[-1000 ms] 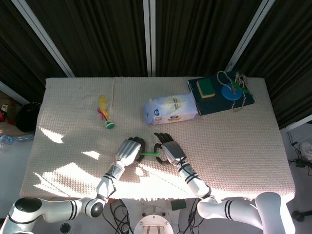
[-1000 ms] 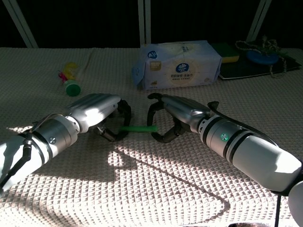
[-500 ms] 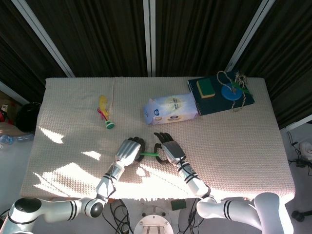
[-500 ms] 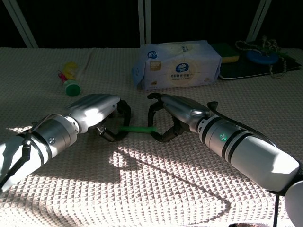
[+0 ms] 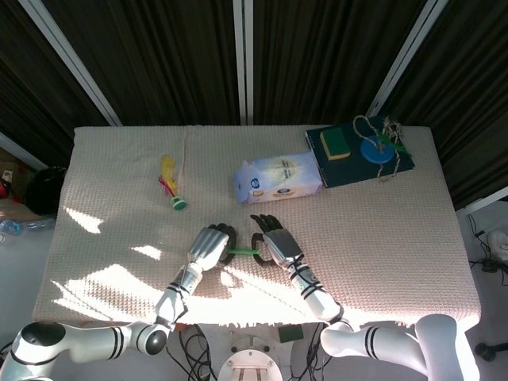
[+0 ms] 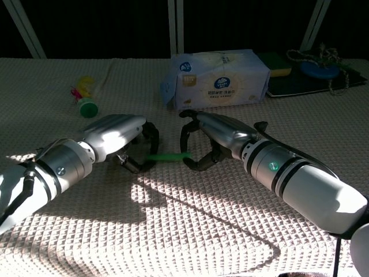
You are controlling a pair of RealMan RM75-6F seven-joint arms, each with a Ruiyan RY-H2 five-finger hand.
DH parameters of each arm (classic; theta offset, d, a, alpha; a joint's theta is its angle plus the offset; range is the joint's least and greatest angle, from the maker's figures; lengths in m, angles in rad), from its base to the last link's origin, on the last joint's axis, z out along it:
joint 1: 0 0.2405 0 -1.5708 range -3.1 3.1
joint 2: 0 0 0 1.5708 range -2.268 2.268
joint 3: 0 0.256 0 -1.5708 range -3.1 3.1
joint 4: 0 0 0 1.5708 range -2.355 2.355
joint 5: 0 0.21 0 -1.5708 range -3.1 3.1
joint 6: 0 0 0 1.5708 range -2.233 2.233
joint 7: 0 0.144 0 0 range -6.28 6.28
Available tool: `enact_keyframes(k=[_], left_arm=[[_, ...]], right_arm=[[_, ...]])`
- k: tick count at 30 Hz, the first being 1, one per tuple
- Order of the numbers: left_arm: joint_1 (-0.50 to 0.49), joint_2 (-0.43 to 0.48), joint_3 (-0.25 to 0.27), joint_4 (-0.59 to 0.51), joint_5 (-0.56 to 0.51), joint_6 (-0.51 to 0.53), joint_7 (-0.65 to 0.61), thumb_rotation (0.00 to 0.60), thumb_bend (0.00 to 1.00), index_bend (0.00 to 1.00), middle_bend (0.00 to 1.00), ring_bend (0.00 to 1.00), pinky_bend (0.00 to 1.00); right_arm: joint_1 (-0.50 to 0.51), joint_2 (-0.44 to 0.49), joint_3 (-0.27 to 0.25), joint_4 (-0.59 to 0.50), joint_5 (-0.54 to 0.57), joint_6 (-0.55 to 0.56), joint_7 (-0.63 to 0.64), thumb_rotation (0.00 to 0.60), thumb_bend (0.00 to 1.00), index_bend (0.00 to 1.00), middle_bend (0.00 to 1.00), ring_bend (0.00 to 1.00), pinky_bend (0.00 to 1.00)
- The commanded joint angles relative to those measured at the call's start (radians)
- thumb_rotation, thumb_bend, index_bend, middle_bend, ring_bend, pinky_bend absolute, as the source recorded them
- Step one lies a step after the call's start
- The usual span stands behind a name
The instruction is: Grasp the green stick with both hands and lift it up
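A short green stick lies level between my two hands near the table's front edge. My left hand curls its fingers around the stick's left end. My right hand curls around the right end, thumb under and fingers over. Only the stick's middle shows between the hands. It sits a little above the woven cloth, casting a shadow below it in the chest view.
A tissue pack lies just behind the hands. A yellow and green shuttlecock is at the back left. At the back right, a dark book carries a green sponge, a blue disc and rope.
Both hands have risen slightly with the stick between them; the stick sits a touch higher than a second ago.
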Motion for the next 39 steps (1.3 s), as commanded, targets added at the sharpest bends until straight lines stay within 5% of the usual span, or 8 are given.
enact_keyframes(k=[1,31,39], left_arm=[[0.001,0.011,-0.007,-0.018,0.006,0.008,-0.008,0.589,0.30,0.55,0.34,0.27,0.38],[-0.020,0.163,-0.090,-0.301,-0.029,0.105,0.102,0.589,0.30,0.55,0.36,0.27,0.39],[-0.015,0.181,-0.092,-0.335,-0.035,0.144,0.115,0.588,0.30,0.56,0.45,0.34,0.43]], right_arm=[[-0.003,0.008,0.003,-0.015,-0.008,0.013,0.003,0.600,0.39,0.56,0.02,0.00,0.00],[-0.053,0.125,0.036,-0.237,-0.079,0.181,0.009,0.600,0.43,0.56,0.03,0.00,0.00],[-0.060,0.143,0.038,-0.272,-0.084,0.199,0.008,0.600,0.42,0.56,0.03,0.00,0.00]])
